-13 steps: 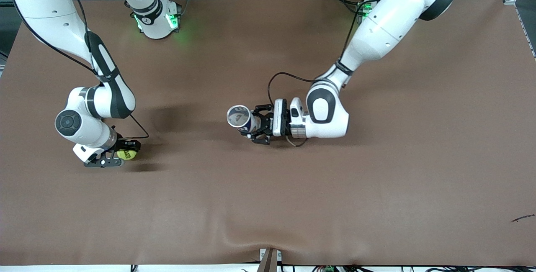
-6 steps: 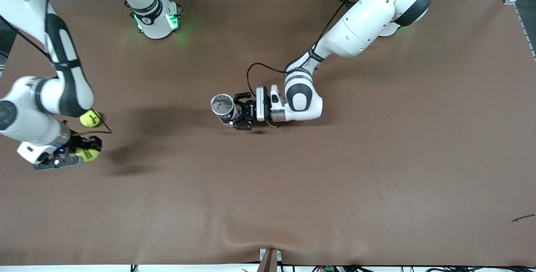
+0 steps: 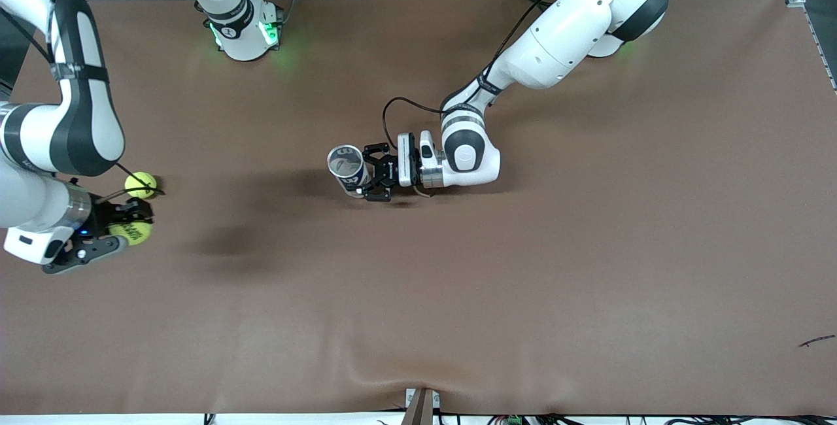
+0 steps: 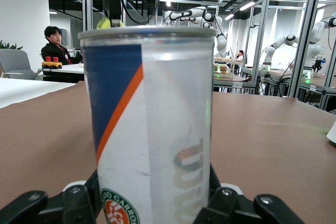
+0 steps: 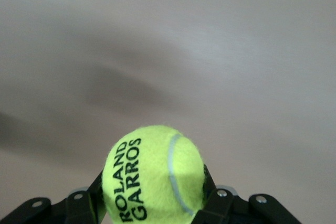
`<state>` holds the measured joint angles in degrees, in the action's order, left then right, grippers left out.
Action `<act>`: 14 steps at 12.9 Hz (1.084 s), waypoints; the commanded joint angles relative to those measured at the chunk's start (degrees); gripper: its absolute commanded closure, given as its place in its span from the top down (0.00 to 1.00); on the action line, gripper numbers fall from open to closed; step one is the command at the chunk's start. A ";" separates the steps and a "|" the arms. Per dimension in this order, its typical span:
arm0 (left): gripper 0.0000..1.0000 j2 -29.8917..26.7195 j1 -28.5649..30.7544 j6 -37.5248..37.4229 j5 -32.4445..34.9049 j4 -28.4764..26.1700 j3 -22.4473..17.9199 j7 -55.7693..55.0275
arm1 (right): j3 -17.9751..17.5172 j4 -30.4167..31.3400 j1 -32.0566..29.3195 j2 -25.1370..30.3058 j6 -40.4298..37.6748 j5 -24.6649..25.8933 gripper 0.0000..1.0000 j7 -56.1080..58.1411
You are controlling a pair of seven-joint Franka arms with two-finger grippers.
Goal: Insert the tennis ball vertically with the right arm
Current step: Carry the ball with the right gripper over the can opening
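My right gripper (image 3: 129,233) is shut on a yellow tennis ball (image 3: 131,232) marked ROLAND GARROS, raised above the table at the right arm's end. The ball fills the space between the jaws in the right wrist view (image 5: 153,176). My left gripper (image 3: 367,180) is shut on the side of a white, blue and orange tennis ball can (image 3: 347,169). It holds the can upright at mid-table, open top up. The can fills the left wrist view (image 4: 152,119).
A second yellow tennis ball (image 3: 140,184) lies on the brown table cover (image 3: 523,281) beside the right arm's wrist. A small dark scrap (image 3: 816,340) lies near the front edge at the left arm's end.
My right arm has risen and carried its ball toward its end of the table, uncovering the second ball. My left arm has shifted the can a little toward the right arm's end.
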<state>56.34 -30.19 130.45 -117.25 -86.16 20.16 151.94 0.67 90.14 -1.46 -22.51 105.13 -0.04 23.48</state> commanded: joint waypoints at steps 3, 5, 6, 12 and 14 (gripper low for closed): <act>0.74 0.88 -0.39 0.06 -0.62 1.17 -0.21 1.95 | 0.12 -0.94 8.20 3.34 -7.21 -3.82 0.23 -19.04; 0.74 0.87 -0.39 0.06 -0.61 1.08 -0.30 2.13 | 0.21 -0.93 11.20 4.93 -9.67 -9.95 0.23 -29.06; 0.74 0.87 -0.48 0.06 -0.70 1.17 -0.30 2.56 | 0.12 -0.93 12.17 5.54 -10.20 -11.54 0.23 -33.98; 0.74 0.70 -0.48 0.06 -0.61 1.08 -0.30 3.01 | 0.30 -1.02 23.59 4.93 -9.33 -17.62 0.23 -60.97; 0.75 0.70 -0.48 0.06 -0.53 1.08 -0.30 3.36 | 0.30 -0.85 27.45 4.67 -8.19 -17.71 0.23 -69.67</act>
<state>56.39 -30.24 130.45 -117.25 -86.06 20.08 153.56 0.23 88.92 23.02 -18.01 96.04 -16.52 -39.35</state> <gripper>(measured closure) 0.251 0.326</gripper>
